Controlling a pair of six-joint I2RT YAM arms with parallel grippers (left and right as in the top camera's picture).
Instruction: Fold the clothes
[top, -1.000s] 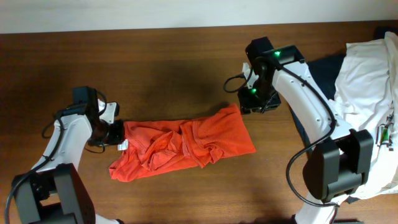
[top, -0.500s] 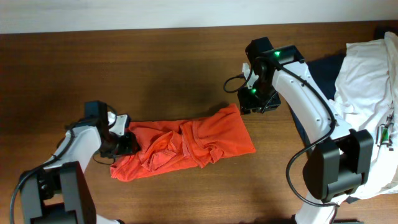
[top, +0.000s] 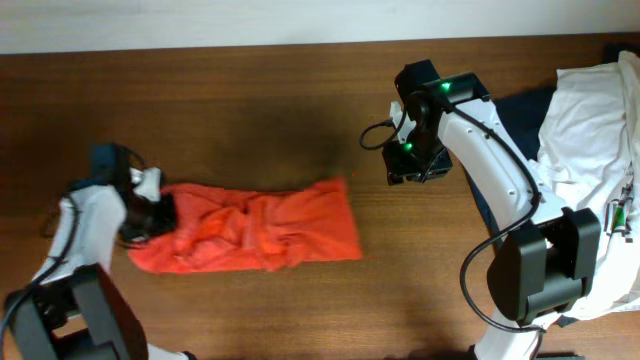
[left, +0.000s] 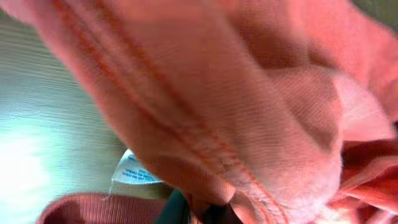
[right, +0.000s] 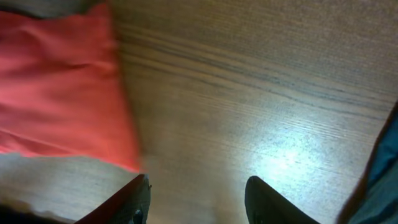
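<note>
Table (top: 300, 100): brown wood, carries everything below.
White garment (top: 590, 120): heaped at the right edge, untouched.
T-shirt (top: 250, 228): orange-red, crumpled, left of centre. Dragged leftward in the last second, away from the right arm. No fold made yet; probably being repositioned for flattening.
Right gripper (right: 198, 199): parted, empty, over bare wood, unmoved.
Left gripper (top: 152, 212): just clenched on the T-shirt's left edge.
Neck tag (left: 134, 171): white, beside that grip.

- I see the T-shirt (top: 250, 228) as soft, matt cloth with a fine knit and a stitched hem.
- Its neck tag (left: 132, 171) looks like smooth white printed fabric.
- The table (top: 250, 110) is grained brown wood with a light sheen.
- The white garment (top: 590, 100) reads to me as matt, creased cloth.
</note>
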